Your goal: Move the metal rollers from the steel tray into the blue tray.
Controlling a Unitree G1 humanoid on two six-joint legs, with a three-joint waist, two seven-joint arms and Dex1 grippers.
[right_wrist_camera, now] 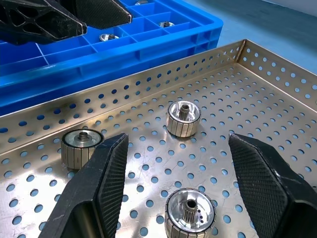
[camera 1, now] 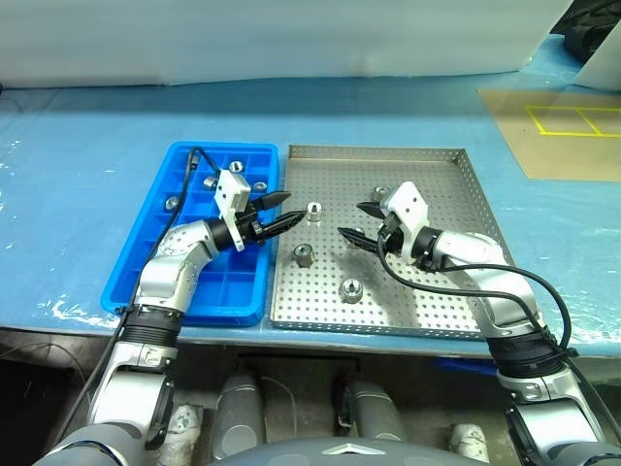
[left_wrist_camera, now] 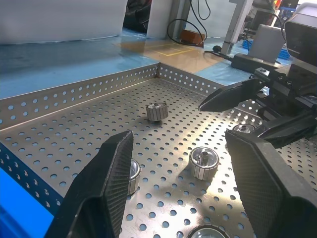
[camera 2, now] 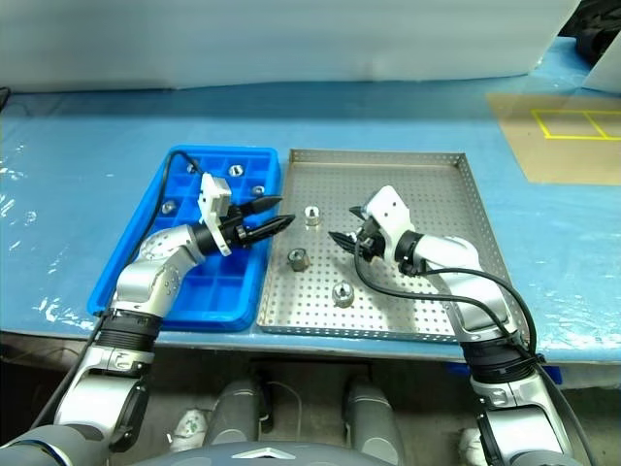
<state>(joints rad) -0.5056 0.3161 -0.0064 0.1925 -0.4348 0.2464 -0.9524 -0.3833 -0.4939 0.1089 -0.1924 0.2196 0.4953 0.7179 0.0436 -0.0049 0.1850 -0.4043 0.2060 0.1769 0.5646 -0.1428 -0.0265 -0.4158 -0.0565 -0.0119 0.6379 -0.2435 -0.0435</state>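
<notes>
Blue plastic sheeting covers the surface (camera 1: 87, 165), on which the steel tray (camera 1: 437, 301) and the blue tray (camera 1: 155, 248) lie side by side, rims touching. Five metal rollers are seen on the perforated steel floor: one (camera 1: 313, 212) near the blue tray's side, one (camera 1: 304, 255) below it, one (camera 1: 351, 288) toward the near rim, one (camera 1: 379, 195) behind the right hand, and one partly hidden by its fingers. More rollers (camera 1: 236, 167) sit in far compartments of the blue tray. The left hand (camera 1: 281, 211) is held open and empty over the trays' shared edge. The right hand (camera 1: 356, 222) is open too, gripping nothing, above the steel tray.
</notes>
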